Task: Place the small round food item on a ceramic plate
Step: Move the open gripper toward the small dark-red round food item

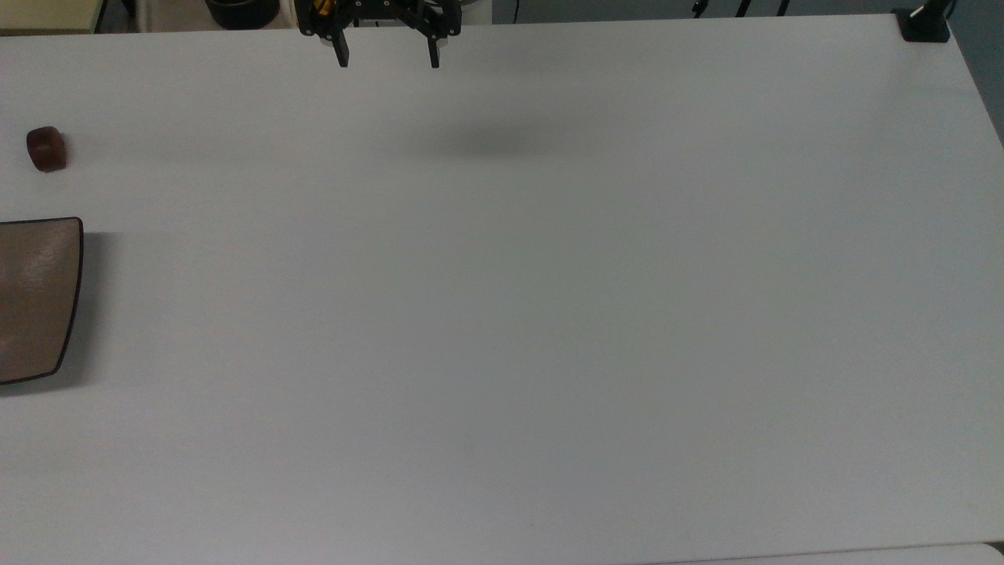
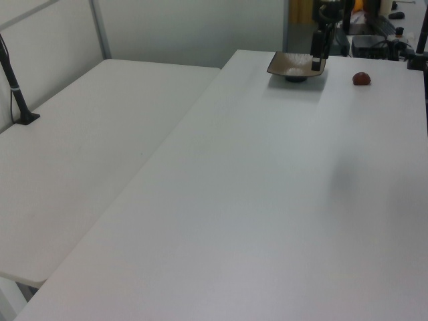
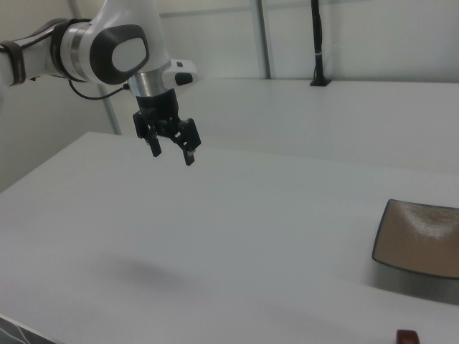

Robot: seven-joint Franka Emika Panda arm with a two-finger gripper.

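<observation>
The small round food item (image 1: 46, 148) is a glossy dark reddish-brown lump lying on the white table near the top view's left edge. Just below it in the top view, the brown-tan ceramic plate (image 1: 35, 298) with a thin dark rim is cut off by the frame and holds nothing. My gripper (image 1: 388, 59) hangs open above the table's far edge, well to the right of both, with nothing between its fingers. The right view has the gripper (image 3: 173, 156) high over the table, the plate (image 3: 419, 239) at right and the food item (image 3: 407, 335) at the bottom edge. The left view has the plate (image 2: 296, 65) and the food item (image 2: 361, 79) side by side.
The white table (image 1: 502, 314) is wide and bare across its middle and right. A black clamp (image 1: 924, 23) sits on its far right corner in the top view. A second white table (image 2: 100, 134) adjoins it, with a black post (image 2: 17, 87) at the left view's left.
</observation>
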